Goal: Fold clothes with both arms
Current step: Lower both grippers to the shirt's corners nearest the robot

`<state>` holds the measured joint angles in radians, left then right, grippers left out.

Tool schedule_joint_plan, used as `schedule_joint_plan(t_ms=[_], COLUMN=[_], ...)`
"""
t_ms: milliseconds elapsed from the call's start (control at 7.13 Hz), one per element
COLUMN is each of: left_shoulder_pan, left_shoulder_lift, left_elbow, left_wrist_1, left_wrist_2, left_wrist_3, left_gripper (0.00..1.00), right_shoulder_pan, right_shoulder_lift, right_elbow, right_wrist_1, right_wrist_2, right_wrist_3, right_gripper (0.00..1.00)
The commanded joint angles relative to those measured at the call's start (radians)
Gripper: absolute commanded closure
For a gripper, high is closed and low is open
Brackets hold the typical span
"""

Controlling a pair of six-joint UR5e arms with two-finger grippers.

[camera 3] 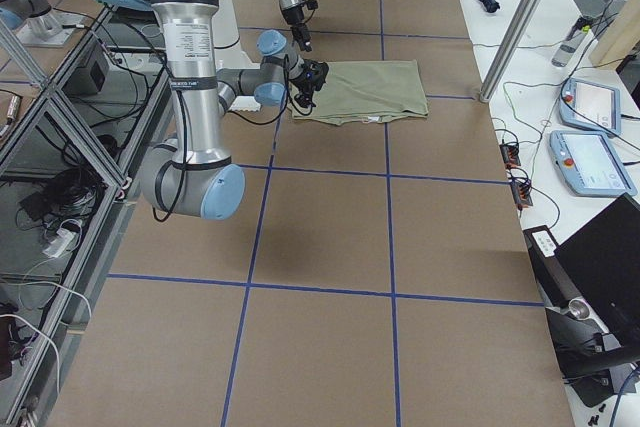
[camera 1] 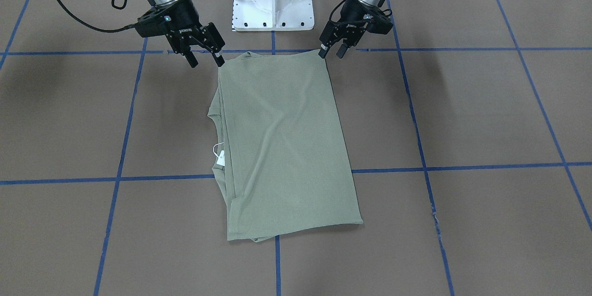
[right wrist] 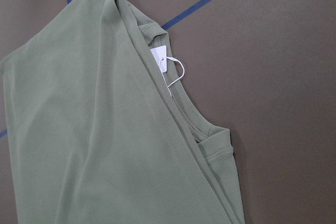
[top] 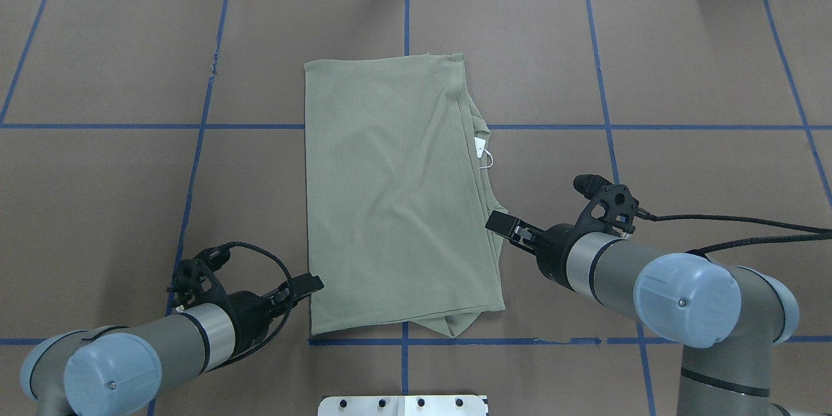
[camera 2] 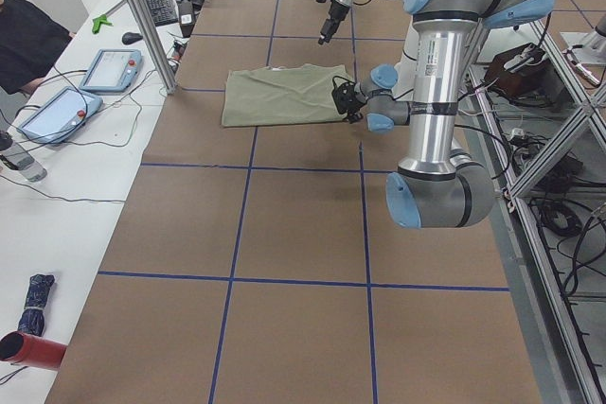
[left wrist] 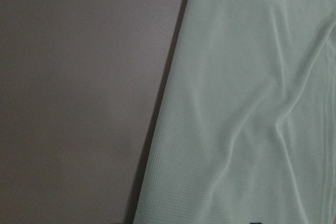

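The sage-green shirt (camera 1: 282, 148) lies folded into a flat rectangle on the brown table; it also shows in the overhead view (top: 390, 195). Its white hang tag (camera 1: 220, 157) sticks out at the neck edge, as in the right wrist view (right wrist: 164, 64). My left gripper (camera 1: 332, 51) is open and empty, one fingertip at the shirt's near corner; overhead it is at the left (top: 307, 285). My right gripper (camera 1: 206, 59) is open and empty just beside the other near corner, and overhead it is at the shirt's right edge (top: 504, 224). The left wrist view shows only the shirt (left wrist: 252, 108) and table.
The white pedestal base (camera 1: 273, 0) stands just behind the shirt, between the arms. Blue tape lines (top: 403, 341) cross the brown table. Tablets (camera 2: 112, 68) and cables lie on the side bench beyond the table's far edge.
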<state>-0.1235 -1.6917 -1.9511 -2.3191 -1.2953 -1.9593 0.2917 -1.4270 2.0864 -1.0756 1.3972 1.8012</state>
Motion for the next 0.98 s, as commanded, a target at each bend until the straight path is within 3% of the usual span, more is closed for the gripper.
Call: schedule_joint_plan(t_ms=[0,841], left_shoulder_pan=[0.025,0.044], left_shoulder_lift=[-0.038,-0.071], left_elbow=[0.047,0.081], left_wrist_1=[0.0,-0.002], left_wrist_2=[0.019,0.034], left_wrist_3=[-0.013,-0.012], left_gripper=[0.16,0.16], right_shoulder_pan=[0.0,-0.003], right_shoulder_lift=[0.0,0.002], right_elbow=[-0.002,-0.003], right_wrist_1=[0.0,0.0], right_wrist_2=[-0.004,-0.012], right_wrist_3=[0.0,0.001], right_gripper=[0.0,0.0])
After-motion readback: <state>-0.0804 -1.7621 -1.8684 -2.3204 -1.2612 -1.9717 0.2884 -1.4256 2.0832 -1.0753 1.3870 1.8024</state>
